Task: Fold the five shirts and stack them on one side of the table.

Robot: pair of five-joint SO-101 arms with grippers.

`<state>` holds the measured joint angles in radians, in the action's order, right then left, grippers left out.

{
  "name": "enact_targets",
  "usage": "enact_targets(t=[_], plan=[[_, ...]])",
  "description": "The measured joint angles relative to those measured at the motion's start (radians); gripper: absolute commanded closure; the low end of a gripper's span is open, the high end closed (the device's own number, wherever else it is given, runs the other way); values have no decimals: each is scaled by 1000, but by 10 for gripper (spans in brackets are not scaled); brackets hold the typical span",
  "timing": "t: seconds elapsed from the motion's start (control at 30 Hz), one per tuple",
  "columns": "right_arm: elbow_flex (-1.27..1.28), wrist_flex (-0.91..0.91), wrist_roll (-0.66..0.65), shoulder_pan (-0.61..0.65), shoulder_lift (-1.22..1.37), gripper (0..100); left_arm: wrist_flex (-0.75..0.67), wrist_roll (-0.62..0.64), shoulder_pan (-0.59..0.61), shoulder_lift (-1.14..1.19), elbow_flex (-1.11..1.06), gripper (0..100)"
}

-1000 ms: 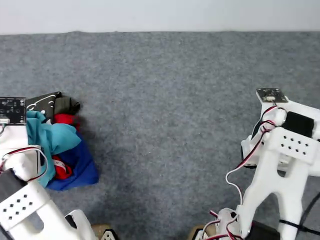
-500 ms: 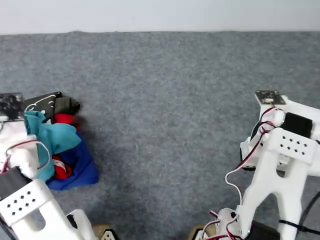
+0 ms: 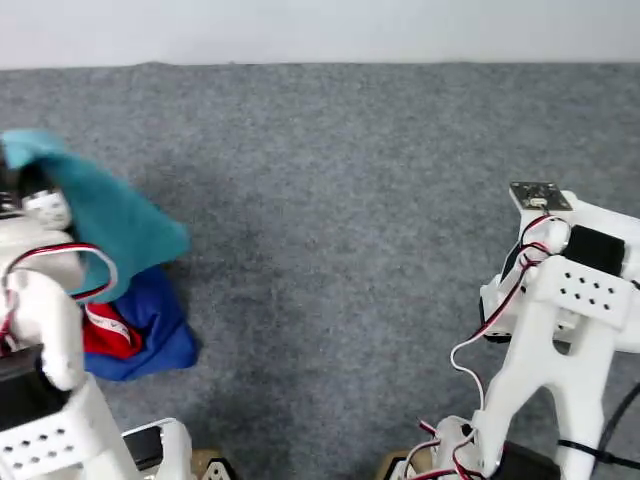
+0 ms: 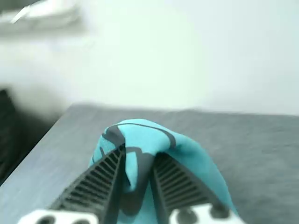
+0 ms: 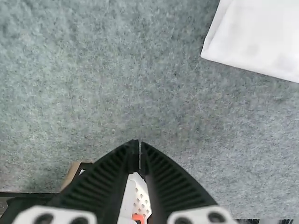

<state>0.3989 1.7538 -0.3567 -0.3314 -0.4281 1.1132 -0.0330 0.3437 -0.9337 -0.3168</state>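
Note:
My left gripper (image 4: 138,157) is shut on a teal shirt (image 4: 191,156), whose bunched cloth sits between the black fingers. From above, the teal shirt (image 3: 120,220) hangs lifted at the table's left side, draping over a pile with a blue shirt (image 3: 160,335) and a red shirt (image 3: 100,338). The teal cloth hides whatever else lies in the pile. My right gripper (image 5: 140,143) is shut on nothing and points down at bare grey felt on the right side. The right arm (image 3: 560,300) stands over that spot.
Grey felt (image 3: 340,220) covers the whole table, and its middle is open between the arms. A pale wall (image 3: 320,30) runs along the far edge. A white flat shape (image 5: 257,37) lies near my right gripper.
The left arm has raised the teal shirt off the pile and carried it toward the back. The dark shirt seen earlier is now covered. The right arm has not moved.

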Motion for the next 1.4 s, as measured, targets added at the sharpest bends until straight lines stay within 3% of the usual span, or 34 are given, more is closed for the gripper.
enact_targets(t=[0.33,0.47,0.57,0.7,0.9,1.1,1.23,1.4], plan=[[0,0,0,0,0,990,0,2,-580,17,-2,986],[0,0,0,0,0,990,0,2,-690,72,-74,986],[0,0,0,0,0,989,0,2,-683,129,-167,985],[0,0,0,0,0,987,-2,-89,-603,229,-328,980],[0,0,3,25,0,987,-8,-245,-433,374,-462,805],[0,0,2,173,0,987,54,-276,-278,402,-423,781],[0,0,2,252,0,987,178,-278,-272,402,-302,782],[0,0,2,259,0,987,364,-278,-333,402,-121,783]])
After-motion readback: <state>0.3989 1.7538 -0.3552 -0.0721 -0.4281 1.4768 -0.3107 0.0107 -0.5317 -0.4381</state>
